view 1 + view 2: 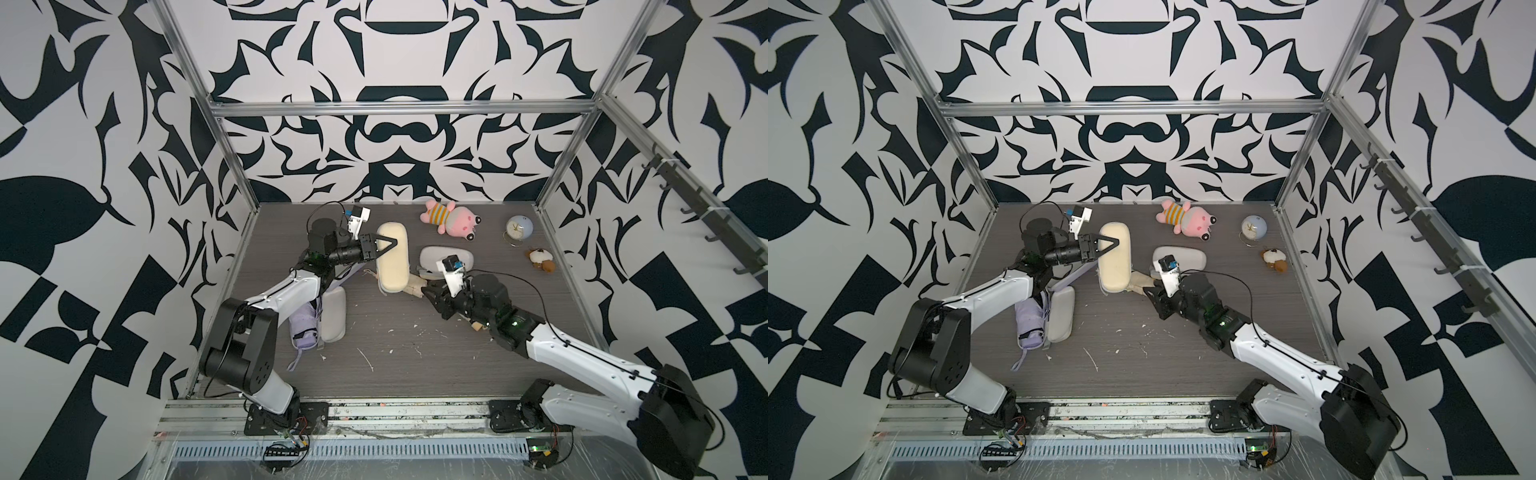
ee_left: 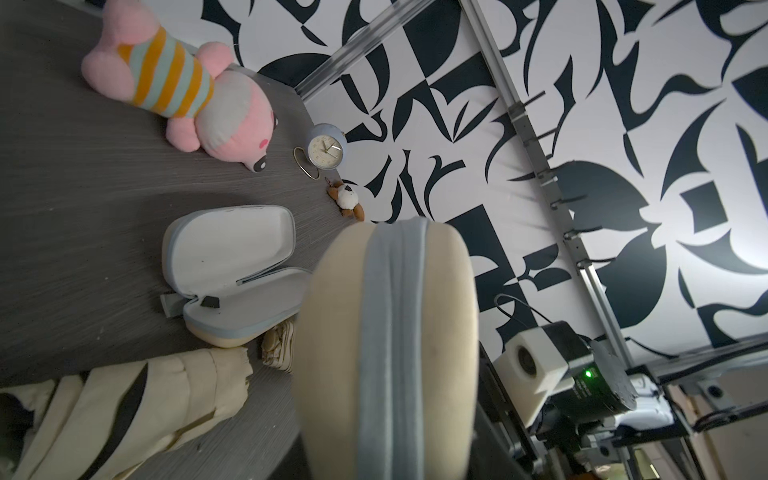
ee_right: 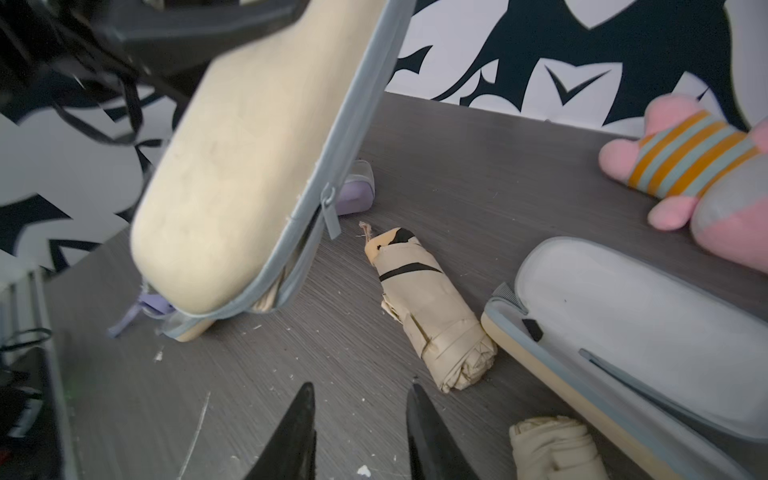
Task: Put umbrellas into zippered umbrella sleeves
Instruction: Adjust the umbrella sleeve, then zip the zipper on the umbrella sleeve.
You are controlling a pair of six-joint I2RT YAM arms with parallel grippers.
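Top view: beige sleeve [image 1: 392, 274] is pinched by left gripper [image 1: 392, 242] and tilted up, its umbrella [image 3: 269, 297] peeping out, prob. so the half-shut zip [image 3: 328, 208] can be reached. Right gripper [image 3: 361, 385] is held spread, empty, nr a loose cream umbrella [image 3: 432, 316] by an open sleeve [image 3: 644, 316].

Beige sleeve [image 1: 392, 257]: outer shell matt, fine cloth-like texture, faint grubby marks. Zip tape [image 2: 392, 332]: grey-blue woven cloth, matt.
Open sleeve [image 3: 623, 316]: lining pale grey-white, smooth, low sheen.
Cream umbrella [image 3: 432, 307]: thin fabric, creased, matt.
Lavender umbrella [image 1: 305, 328]: similar cloth, bunched.
Table [image 1: 415, 345]: dark grey wood-grain finish, matt, w/ white scuffs and flecks.
Plush toy [image 1: 451, 218]: fuzzy pile.
Frame [image 1: 399, 109]: bare metal, satin.
My right gripper [image 3: 360, 390]: fingers [image 3: 291, 432] black, matt, prob. plastic.
My left arm [image 1: 282, 293]: shell white, glossy plastic; joints black, matt.
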